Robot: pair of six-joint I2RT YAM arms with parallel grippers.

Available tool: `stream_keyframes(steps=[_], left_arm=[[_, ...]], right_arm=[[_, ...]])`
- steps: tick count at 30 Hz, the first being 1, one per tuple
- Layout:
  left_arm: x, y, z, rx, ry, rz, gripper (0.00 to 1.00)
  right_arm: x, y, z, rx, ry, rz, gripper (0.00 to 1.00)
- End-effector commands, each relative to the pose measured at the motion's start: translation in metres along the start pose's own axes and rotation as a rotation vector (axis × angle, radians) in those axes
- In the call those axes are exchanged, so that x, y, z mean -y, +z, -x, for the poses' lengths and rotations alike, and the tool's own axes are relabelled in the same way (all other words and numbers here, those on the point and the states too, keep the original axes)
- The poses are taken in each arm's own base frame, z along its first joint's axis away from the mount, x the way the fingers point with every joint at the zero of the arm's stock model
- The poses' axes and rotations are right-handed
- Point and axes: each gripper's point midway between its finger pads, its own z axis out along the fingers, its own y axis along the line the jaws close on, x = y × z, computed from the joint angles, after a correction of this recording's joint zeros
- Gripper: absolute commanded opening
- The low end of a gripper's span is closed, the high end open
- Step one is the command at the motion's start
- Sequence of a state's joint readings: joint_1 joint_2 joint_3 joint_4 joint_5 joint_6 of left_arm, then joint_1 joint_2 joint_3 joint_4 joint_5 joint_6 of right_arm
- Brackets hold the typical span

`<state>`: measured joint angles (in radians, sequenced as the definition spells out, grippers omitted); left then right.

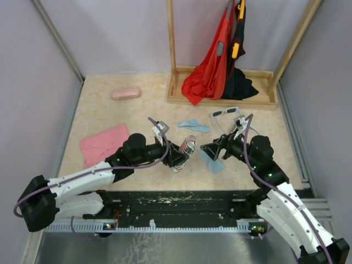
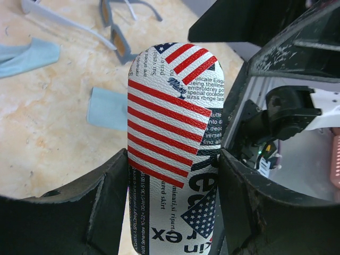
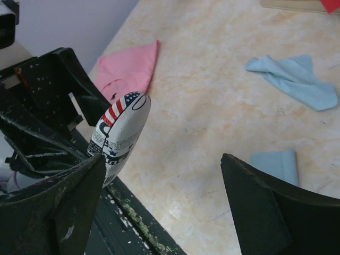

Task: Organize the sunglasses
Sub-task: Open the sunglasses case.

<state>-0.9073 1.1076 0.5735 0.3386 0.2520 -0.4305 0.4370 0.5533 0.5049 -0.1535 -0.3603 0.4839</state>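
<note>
Clamping the left fingers (image 2: 95,212) on the sides of the flag-printed case (image 2: 170,117), holding the right fingers (image 3: 255,202) wide apart and empty just beside its raised end, with the white-framed sunglasses (image 1: 226,112) and the grey-framed pair (image 2: 114,34) lying close together on the table (image 1: 110,110) beyond.

White-framed sunglasses (image 1: 226,113) and thin grey pair (image 2: 118,41), lying side by side.

Bright, even light with soft shadows on the table (image 1: 154,107); wrist views stay sharp (near dark foreground blurs slightly).
</note>
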Motion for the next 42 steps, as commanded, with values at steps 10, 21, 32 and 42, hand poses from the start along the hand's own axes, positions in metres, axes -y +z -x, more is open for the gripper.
stream_keyframes(steps=[10,21,32,42], left_arm=[[0.076,-0.044,0.077,0.293,0.033,-0.300,0.01],[0.118,-0.073,0.113,0.389,0.166,-0.445,0.01],[0.137,-0.086,0.134,0.438,0.224,-0.497,0.00],[0.139,-0.090,0.142,0.470,0.232,-0.491,0.00]], right_arm=[[-0.093,-0.034,0.049,0.275,-0.112,0.477,0.92],[-0.148,-0.051,0.076,0.420,-0.202,0.709,0.92],[-0.176,-0.037,0.091,0.445,-0.184,0.801,0.94],[-0.207,-0.033,0.083,0.421,-0.228,0.875,0.93]])
